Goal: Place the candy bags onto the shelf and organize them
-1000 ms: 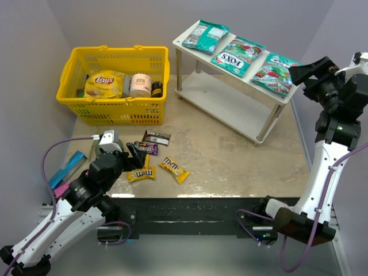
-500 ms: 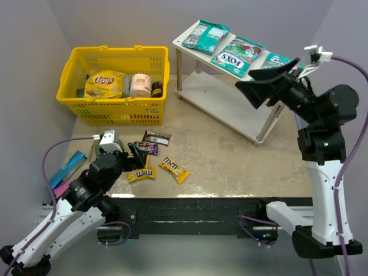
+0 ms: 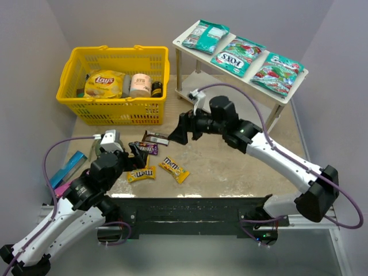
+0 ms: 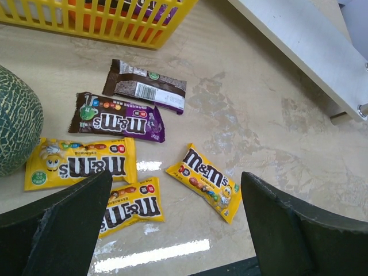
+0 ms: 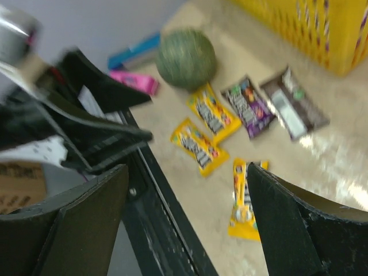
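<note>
From above, the shelf stands to the right of the basket, and three teal bags already lie in a row on its top board. The small packets are scattered on the table just in front of the basket. The left gripper hangs over them, and the right gripper reaches in from the side away from the basket. In the left wrist view the jaws stand wide apart and hold nothing. Below them lie a brown packet nearest the basket, then a purple packet, then three yellow packets farther out, all flat and none overlapping. A green ball sits in front of the basket's left end. The right wrist view is blurred, but its jaws are also spread and empty above the same packets. These packets look light, thin and glossy, so probably slippery, with loose sweets that shift inside. Because they lie flat, a pinch across the narrow width, or on a crimped end, seems the surest hold.
</note>
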Controlling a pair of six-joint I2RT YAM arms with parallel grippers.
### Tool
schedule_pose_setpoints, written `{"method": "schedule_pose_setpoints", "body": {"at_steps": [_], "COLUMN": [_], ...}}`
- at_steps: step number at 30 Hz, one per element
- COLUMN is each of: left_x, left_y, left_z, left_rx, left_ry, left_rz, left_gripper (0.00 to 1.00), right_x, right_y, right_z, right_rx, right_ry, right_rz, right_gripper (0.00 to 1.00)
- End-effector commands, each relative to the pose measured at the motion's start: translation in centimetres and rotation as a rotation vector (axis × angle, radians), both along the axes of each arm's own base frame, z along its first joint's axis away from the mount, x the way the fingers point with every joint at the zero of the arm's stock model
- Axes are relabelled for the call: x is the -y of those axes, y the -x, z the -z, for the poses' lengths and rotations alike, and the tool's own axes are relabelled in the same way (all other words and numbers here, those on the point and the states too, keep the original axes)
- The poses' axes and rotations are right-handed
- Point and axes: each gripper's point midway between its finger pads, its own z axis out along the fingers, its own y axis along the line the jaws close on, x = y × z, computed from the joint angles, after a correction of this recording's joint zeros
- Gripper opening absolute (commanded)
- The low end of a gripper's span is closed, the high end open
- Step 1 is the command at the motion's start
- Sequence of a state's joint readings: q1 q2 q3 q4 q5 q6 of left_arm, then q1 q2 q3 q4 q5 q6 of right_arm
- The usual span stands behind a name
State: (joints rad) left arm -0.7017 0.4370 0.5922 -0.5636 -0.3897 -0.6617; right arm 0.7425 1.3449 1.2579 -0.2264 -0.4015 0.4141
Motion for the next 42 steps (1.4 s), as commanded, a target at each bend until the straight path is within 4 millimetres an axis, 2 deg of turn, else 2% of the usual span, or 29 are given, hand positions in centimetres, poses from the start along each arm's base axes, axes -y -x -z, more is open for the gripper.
{"method": "schedule_pose_setpoints", "body": {"at_steps": [1,7,11,12,14,15,16,17,19,20,22,25,26,32,33,35,38,41,42], "left_x": [0.2,1.7,2.8,3.0,4.5,5.6,6.3,7.2,7.7,8.2,8.3,8.4,8.5,9.0,9.0,9.3,9.5,9.8,9.9], "left_y": [-0.5,-0.6,-0.9,-1.0,-1.0,-1.4,-1.5,-1.9,-1.9,-2.2,-2.2,-2.4,-2.7,-2.9,-2.9,-2.9,-2.8,-2.8,-2.7], "left_z": [-0.7,0.2,1.9,2.2,3.3,3.4,4.2,3.9,6.1,5.9,7.6,8.7,8.6,9.7,10.2,10.5,11.5,12.5,12.9], "left_rx": [0.025,0.013,-0.051,-0.062,-0.102,-0.084,-0.118,-0.101,-0.146,-0.125,-0.153,-0.163,-0.146,-0.138,-0.147,-0.147,-0.163,-0.169,-0.178], "left_ry": [0.008,-0.009,-0.049,-0.050,-0.016,0.021,0.047,0.087,0.097,0.120,0.109,0.094,0.104,0.119,0.112,0.110,0.102,0.101,0.096], "left_rz": [-0.005,0.071,0.117,0.117,0.161,0.186,0.189,0.204,0.202,0.212,0.214,0.207,0.206,0.219,0.222,0.231,0.247,0.262,0.266], "left_gripper": [0.99,1.00,0.99,1.00,0.99,0.97,0.95,0.94,0.89,0.85,0.82,0.75,0.71,0.63,0.61,0.58,0.56,0.55,0.54], "right_x": [0.2,0.1,-0.4,-0.4,-0.3,-0.3,-0.4,-0.4,-0.3,-0.3,-0.1,0.0,0.0,0.5,0.6,0.6,0.6,0.6,0.6], "right_y": [0.9,2.1,2.0,1.6,1.0,0.8,0.3,0.0,-0.3,-0.2,-0.1,0.2,0.2,0.9,1.0,1.3,1.6,1.7,1.8], "right_z": [5.8,13.7,18.2,20.3,21.8,23.5,23.9,24.5,25.9,26.2,27.1,28.0,28.1,28.6,28.8,29.0,28.8,28.3,28.0], "right_rx": [-0.051,-0.159,-0.203,-0.221,-0.223,-0.243,-0.230,-0.232,-0.238,-0.242,-0.257,-0.266,-0.268,-0.283,-0.287,-0.295,-0.297,-0.296,-0.293], "right_ry": [0.087,0.176,0.245,0.289,0.330,0.361,0.374,0.387,0.416,0.422,0.440,0.442,0.441,0.439,0.445,0.448,0.438,0.424,0.416], "right_rz": [0.006,-0.003,-0.012,0.003,0.017,0.021,0.034,0.041,0.047,0.045,0.042,0.040,0.039,0.040,0.037,0.026,0.014,0.012,0.013], "right_gripper": [0.86,0.83,0.78,0.77,0.72,0.71,0.68,0.67,0.64,0.63,0.60,0.55,0.54,0.44,0.39,0.35,0.36,0.45,0.51]}}
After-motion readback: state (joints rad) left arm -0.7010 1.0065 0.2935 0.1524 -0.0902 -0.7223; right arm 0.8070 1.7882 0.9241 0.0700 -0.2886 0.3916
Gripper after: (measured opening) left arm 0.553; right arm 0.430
